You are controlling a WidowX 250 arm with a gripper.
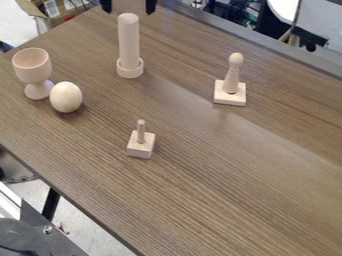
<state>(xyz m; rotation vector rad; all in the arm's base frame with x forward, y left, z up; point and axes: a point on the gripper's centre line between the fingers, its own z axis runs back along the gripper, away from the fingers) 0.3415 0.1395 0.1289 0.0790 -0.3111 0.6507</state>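
end effector [128, 6]: open, empty, top edge, left of centre | tall wooden cylinder [129, 42]: upright in its ring base [130, 72], left of centre on the worktop [234, 175] | also egg [66, 97] just beside goblet [32, 66] at left, square-based peg [141, 145] nearer, knobbed peg [231, 81] right | imo: centre over the cylinder, keep level, close softly, looks kinda tippy tbh

no legible words, numbers or signs, pale label [51, 8] on cardboard box [41, 24], any print too small to read
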